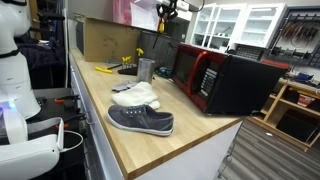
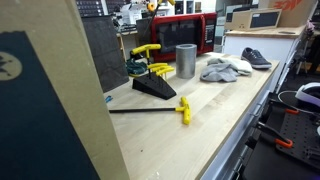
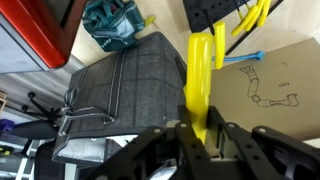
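My gripper is shut on a yellow-handled T-shaped hex key, which sticks out straight ahead between the fingers in the wrist view. In an exterior view the gripper hangs high above the far end of the wooden counter, with the yellow key under it. Below it, the wrist view shows a grey checked surface and a cardboard box. A black rack with more yellow keys stands on the counter, and one loose yellow-handled key lies in front of it.
A metal cup stands beside the rack. A red and black microwave, a white cloth and a grey shoe are on the counter. A cardboard box stands at the far end.
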`<action>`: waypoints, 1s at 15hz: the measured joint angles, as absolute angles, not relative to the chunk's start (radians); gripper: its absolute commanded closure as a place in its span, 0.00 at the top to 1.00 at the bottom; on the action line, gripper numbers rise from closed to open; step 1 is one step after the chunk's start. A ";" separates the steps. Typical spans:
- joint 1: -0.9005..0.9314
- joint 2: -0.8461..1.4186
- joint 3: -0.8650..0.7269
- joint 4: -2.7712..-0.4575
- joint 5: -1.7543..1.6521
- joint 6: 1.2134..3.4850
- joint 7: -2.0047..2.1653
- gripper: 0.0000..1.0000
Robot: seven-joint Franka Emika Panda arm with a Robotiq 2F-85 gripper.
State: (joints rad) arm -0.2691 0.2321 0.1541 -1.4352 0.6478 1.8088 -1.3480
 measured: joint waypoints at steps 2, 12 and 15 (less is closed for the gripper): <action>-0.260 0.211 0.142 -1.468 0.731 1.794 -1.375 0.06; -0.215 0.147 0.049 -1.570 0.828 1.398 -1.431 0.06; -0.207 0.149 0.025 -1.591 0.806 1.274 -1.431 0.06</action>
State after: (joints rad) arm -0.2067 0.1494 0.0247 -1.5907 0.8061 1.2738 -1.4307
